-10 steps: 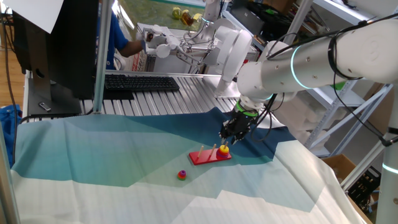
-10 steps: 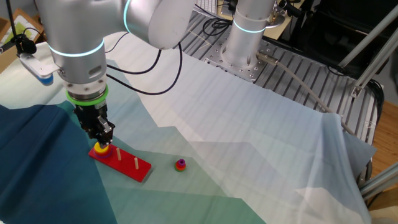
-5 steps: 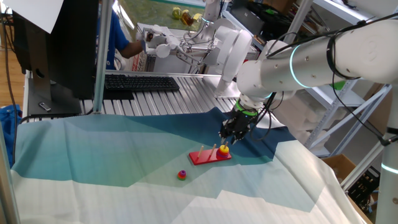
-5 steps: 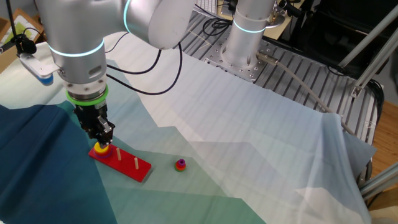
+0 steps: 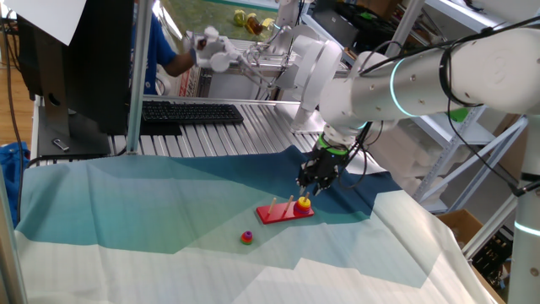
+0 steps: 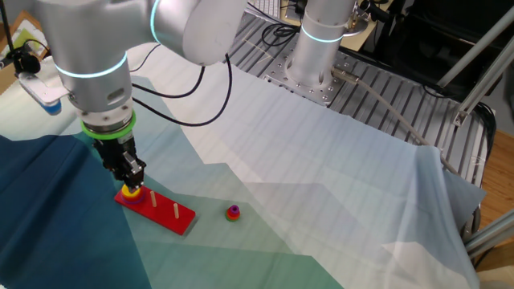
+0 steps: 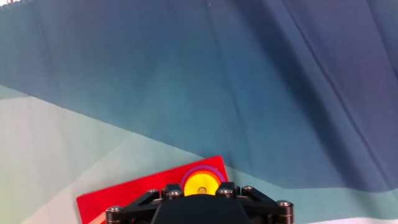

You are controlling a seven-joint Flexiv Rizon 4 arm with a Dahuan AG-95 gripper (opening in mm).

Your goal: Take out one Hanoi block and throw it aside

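Observation:
The yellow Hanoi block (image 5: 304, 203) sits on the end peg of the red peg base (image 5: 284, 211), over a wider purple ring. It also shows in the other fixed view (image 6: 131, 193) and in the hand view (image 7: 201, 183). My gripper (image 5: 312, 184) hangs point down just above the block, also seen in the other fixed view (image 6: 133, 178). In the hand view the jaws stand a little apart on either side of the block, and they hold nothing. The fingertips themselves are hidden under the gripper body.
A small stack with a red-magenta piece and an orange ring (image 5: 246, 237) lies on the cloth in front of the base, also in the other fixed view (image 6: 233, 212). Two bare pegs (image 6: 165, 207) stand on the base. A keyboard (image 5: 190, 112) lies behind.
The arm has shifted slightly, with the gripper staying just over the yellow block. The block and base have not moved.

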